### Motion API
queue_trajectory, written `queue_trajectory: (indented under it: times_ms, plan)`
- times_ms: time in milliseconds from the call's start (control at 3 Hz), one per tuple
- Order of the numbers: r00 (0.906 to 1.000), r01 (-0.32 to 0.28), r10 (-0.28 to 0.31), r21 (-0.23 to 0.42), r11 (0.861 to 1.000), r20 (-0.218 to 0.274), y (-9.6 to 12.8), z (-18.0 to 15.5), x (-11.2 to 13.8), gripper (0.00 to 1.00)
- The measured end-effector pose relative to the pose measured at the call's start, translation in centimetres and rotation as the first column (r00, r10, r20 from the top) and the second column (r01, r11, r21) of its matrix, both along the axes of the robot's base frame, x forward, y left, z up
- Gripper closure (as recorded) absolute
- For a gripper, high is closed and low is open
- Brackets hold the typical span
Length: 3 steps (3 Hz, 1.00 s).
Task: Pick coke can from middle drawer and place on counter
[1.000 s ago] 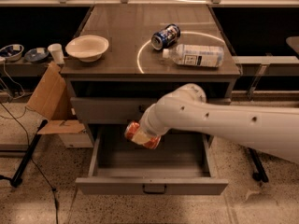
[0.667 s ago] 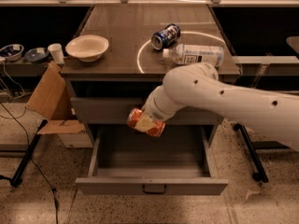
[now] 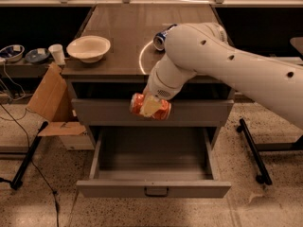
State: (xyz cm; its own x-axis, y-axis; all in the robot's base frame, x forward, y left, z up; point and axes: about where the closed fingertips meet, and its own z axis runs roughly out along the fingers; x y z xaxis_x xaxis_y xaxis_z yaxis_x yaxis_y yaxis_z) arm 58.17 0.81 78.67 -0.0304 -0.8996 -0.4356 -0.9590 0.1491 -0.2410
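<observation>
My gripper (image 3: 150, 106) is shut on the coke can (image 3: 164, 110), a small red can held on its side in the air. It hangs in front of the closed upper drawer front, just below the counter's front edge. The middle drawer (image 3: 154, 189) stands pulled open below it, and its inside shows no objects. The counter (image 3: 118, 37) is a glossy grey-brown top with a thin white circle line. My white arm crosses over the counter's right side and hides part of it.
A white bowl (image 3: 88, 48) sits on the counter's left. A blue-and-white can (image 3: 161, 38) lies on the counter behind my arm. A cardboard box (image 3: 49, 98) leans left of the cabinet. A cup (image 3: 57, 54) and small bowls (image 3: 12, 52) stand on a low shelf at the left.
My gripper has lifted the coke can up out of the open drawer, from drawer height to just under the counter's front edge. My arm has swung up over the counter and now hides the clear bottle.
</observation>
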Motion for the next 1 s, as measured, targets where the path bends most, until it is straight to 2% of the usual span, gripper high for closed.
queue_trajectory:
  times_ms: [333, 667, 1000]
  plan:
    - [1.0, 0.001, -0.001, 0.001, 1.0, 0.001, 0.0, 0.0, 0.0, 1.0]
    - [0.9987, 0.014, -0.013, -0.019, 1.0, 0.05, 0.2, 1.2, -0.3, 1.0]
    - [0.9894, 0.049, -0.041, -0.053, 0.997, 0.139, 0.1, 4.4, 0.3, 1.0]
